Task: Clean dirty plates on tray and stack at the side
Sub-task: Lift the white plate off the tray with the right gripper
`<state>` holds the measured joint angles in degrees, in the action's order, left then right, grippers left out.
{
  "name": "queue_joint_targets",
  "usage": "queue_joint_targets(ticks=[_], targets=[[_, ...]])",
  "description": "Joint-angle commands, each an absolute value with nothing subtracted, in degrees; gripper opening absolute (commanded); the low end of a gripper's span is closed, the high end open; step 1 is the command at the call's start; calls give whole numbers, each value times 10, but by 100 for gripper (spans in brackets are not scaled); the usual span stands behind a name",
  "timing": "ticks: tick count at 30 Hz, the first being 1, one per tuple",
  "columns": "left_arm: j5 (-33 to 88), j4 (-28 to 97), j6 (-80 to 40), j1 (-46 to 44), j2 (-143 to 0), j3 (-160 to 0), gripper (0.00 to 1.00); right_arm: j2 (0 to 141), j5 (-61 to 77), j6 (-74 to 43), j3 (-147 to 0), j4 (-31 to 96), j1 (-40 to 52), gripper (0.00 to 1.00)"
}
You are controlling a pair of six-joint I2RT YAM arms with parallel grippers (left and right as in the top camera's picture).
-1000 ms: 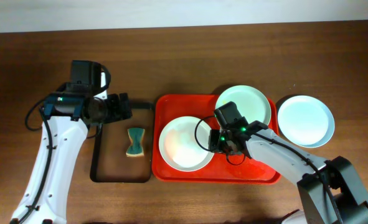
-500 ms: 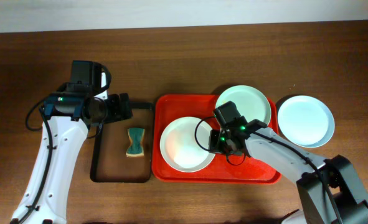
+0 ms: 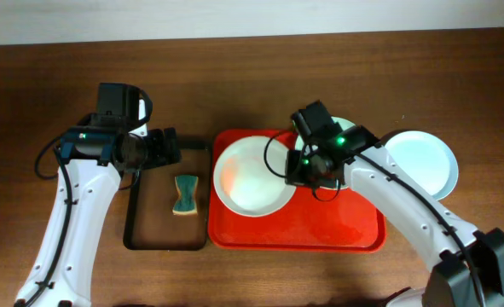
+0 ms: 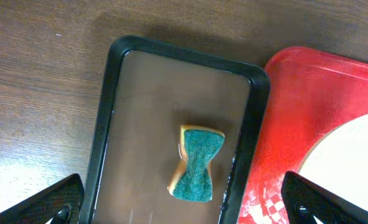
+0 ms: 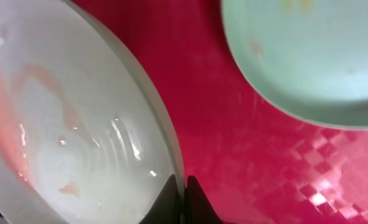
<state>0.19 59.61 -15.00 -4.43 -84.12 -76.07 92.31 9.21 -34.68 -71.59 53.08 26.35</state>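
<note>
White plate [image 3: 250,177] pinched at its 3 o'clock rim by right gripper [image 3: 296,168], lifted over red tray [image 3: 320,228]; 1 blue plate [image 3: 422,164] aside at 3 o'clock; left gripper [image 4: 184,202] agape, empty.

On the tray [image 3: 337,237] sits one plate [image 3: 250,176], another beside it at right.

A green and yellow sponge [image 3: 184,195] lies inside a narrow black tray [image 3: 135,223] on the brown wooden table [image 3: 252,77].
</note>
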Motion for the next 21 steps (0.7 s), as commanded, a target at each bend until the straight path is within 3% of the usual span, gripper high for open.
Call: queue_joint_targets(ticks=[1,7,11,15,21], targets=[[4,597,-156,-43,-834,-766,99,913,109,-344,-747,525,262,4],[4,597,-156,-43,-834,-766,99,917,134,-350,-747,479,267,4],[-4,597,-160,-36,-832,-766,99,942,133,-377,-747,409,319,4],[-13,620,-171,79,-796,-766,99,964,112,-385,-747,364,353,4],[-13,627,-171,99,-794,-766,99,973,80,-385,-747,329,390,4]])
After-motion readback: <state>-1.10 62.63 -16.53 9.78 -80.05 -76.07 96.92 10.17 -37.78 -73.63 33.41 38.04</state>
